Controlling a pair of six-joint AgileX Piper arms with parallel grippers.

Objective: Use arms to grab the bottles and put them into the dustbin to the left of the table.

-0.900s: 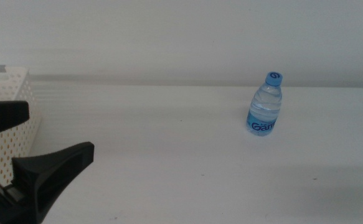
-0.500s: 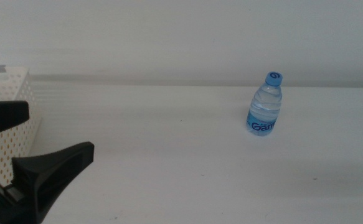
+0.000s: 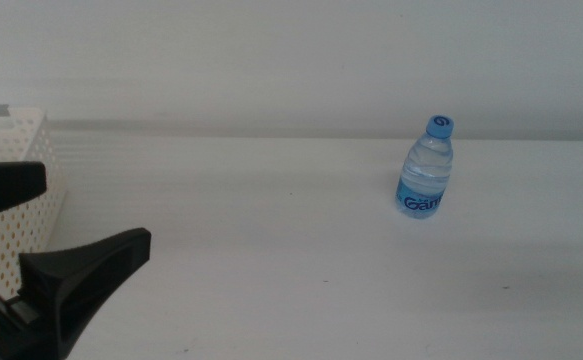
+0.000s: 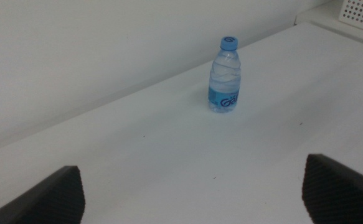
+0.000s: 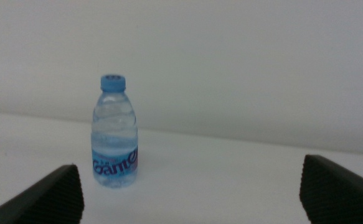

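White table (image 3: 271, 260): water bottle (image 3: 427, 167) stands upright, untouched; both arms' jaws spread wide, holding nothing.

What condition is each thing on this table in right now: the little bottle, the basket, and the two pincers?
Water bottle: upright on the table, blue cap on, untouched.
Dustbin: upright at the table's left edge; something red shows inside.
Left pincer: open, empty, next to the dustbin.
Right pincer: open, empty, facing the water bottle from a distance.
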